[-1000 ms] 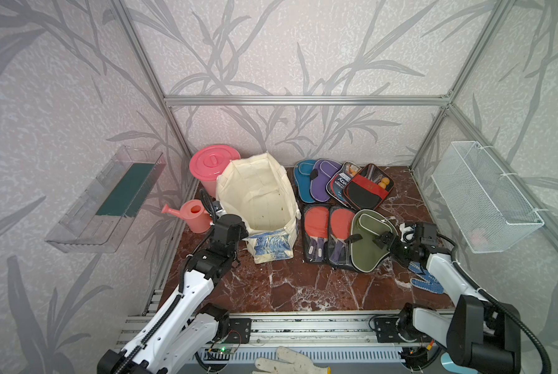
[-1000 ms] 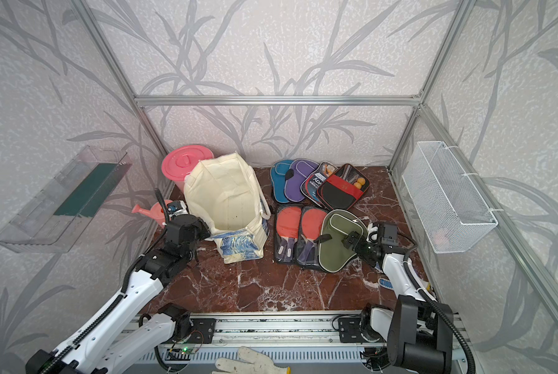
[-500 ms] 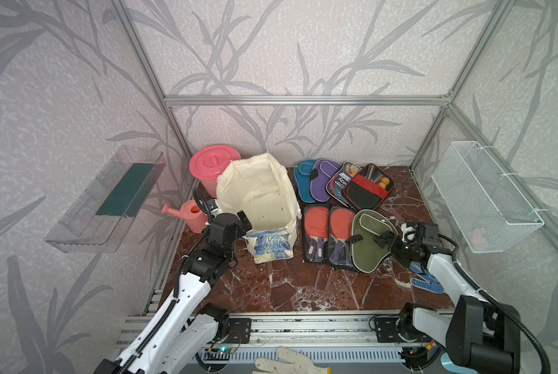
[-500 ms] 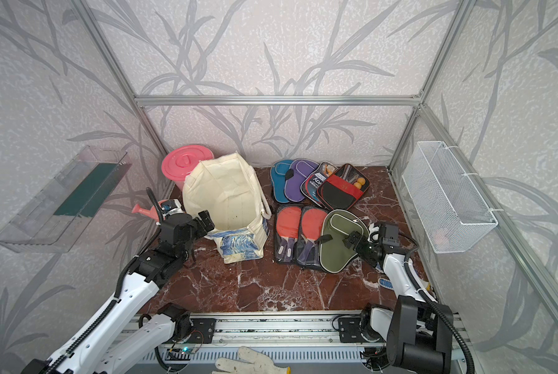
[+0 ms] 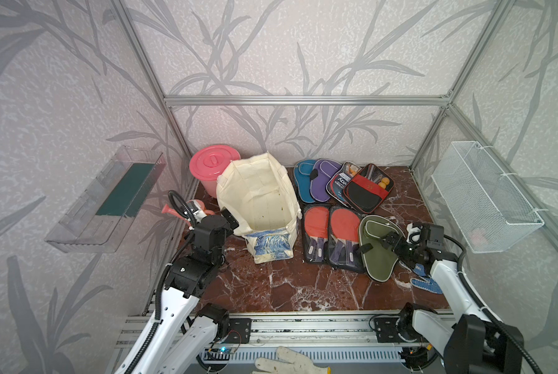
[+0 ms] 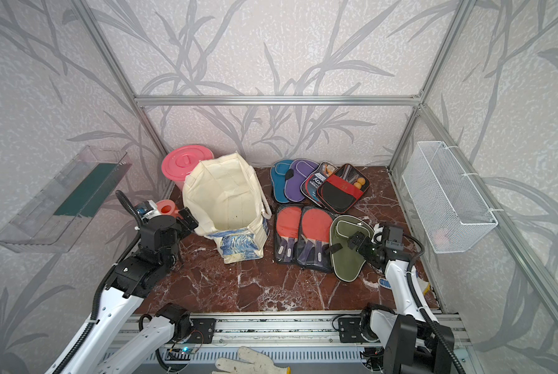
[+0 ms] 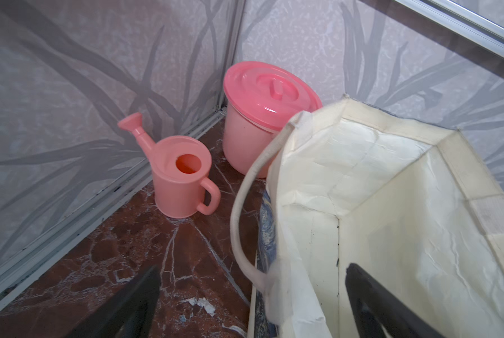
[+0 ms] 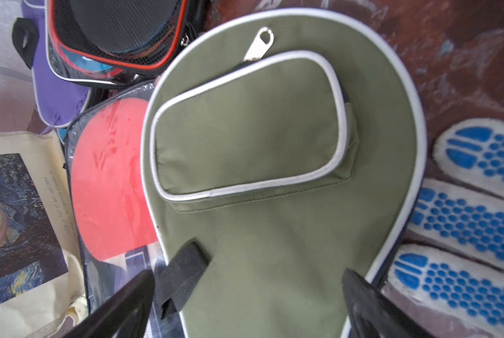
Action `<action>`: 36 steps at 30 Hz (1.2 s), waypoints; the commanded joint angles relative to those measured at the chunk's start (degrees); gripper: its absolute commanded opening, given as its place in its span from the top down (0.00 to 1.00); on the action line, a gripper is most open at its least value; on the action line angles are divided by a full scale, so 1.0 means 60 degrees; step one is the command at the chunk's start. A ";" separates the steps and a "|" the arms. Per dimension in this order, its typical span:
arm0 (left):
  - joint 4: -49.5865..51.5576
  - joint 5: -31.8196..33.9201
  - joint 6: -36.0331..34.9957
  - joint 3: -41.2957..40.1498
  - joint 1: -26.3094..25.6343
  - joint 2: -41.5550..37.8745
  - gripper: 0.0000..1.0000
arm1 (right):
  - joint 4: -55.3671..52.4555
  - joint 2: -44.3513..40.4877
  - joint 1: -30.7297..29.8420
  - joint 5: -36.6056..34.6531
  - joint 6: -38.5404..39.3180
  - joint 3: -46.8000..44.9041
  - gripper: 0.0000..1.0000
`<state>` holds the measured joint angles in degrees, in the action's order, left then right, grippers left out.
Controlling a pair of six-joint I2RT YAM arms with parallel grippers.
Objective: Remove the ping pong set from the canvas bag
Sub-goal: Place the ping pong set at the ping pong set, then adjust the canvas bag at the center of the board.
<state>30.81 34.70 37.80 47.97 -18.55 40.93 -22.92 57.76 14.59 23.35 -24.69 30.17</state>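
Tabletop [image 5: 287, 285]: red-brown veined marble slab carrying everything named below.
Canvas bag [image 5: 271, 246]: boxy cream canvas tote with a blue swirling print, standing at the table's rear-left, mouth open and leaning forward. In both top views its lining looks bare.
Ping pong set [image 5: 345, 223]: seven flat paddle-shaped cases, all outside the bag on the table. A teal case [image 5: 303, 181], a purple case [image 5: 323, 176], a navy case [image 5: 338, 184] and a black-red case [image 5: 363, 194] overlap along the rear edge. Two clear cases [image 5: 316, 226] with red paddles lie just beside the bag. The olive case [image 5: 376, 249] overlaps one of them toward the right edge.
Left gripper [image 7: 253, 267]: jaws spread wide at the bag's near-left corner. Limp rim cloth and the white rope handle [image 7: 239, 204] lie between them, unpinched.
Right gripper [image 8: 248, 271]: jaws spread wide over the olive case's handle end, holding nothing.
Step in hand: judged the close of unpacking, since every visible case lies outside the bag.
Next move: probably withdrawal of both arms, lifted clear so that neither the rim nor the black strap [image 8: 183, 278] snags.
Hidden: the bag's near inner wall, so a thin leftover cannot be excluded. The lower cases at the rear edge are partly covered. Finger contact with the cloth is unclear.
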 commanded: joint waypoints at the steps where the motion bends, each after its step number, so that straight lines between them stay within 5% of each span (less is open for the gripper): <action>1: 0.0872 0.1734 0.0394 -0.0021 0.0088 -0.0025 0.01 | -0.0357 -0.0524 0.0029 -0.0095 0.0335 0.0442 0.01; 9: 0.1470 0.3365 0.1583 -0.1026 0.0201 -0.0011 0.01 | 0.0220 -0.0536 -0.0024 0.0323 0.0466 0.1035 0.01; 25: -0.0310 0.2216 0.1823 -0.1606 0.1823 0.2687 0.01 | 0.2653 -0.0659 -0.1419 -0.1366 0.1260 0.1154 0.01; 29: -0.0569 0.2286 0.1742 -0.1704 0.2226 0.3131 0.01 | 0.2979 -0.0295 -0.2421 -0.2786 0.1840 0.1160 0.01; 36: -0.0967 0.2780 0.1423 -0.1465 0.2513 0.4309 0.01 | 0.4202 0.0760 -0.2593 -0.3611 0.2021 0.0745 0.01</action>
<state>25.98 48.18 46.89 37.91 -4.16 64.01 -2.31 60.29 -0.78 6.33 -14.44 35.94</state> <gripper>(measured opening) 0.992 0.992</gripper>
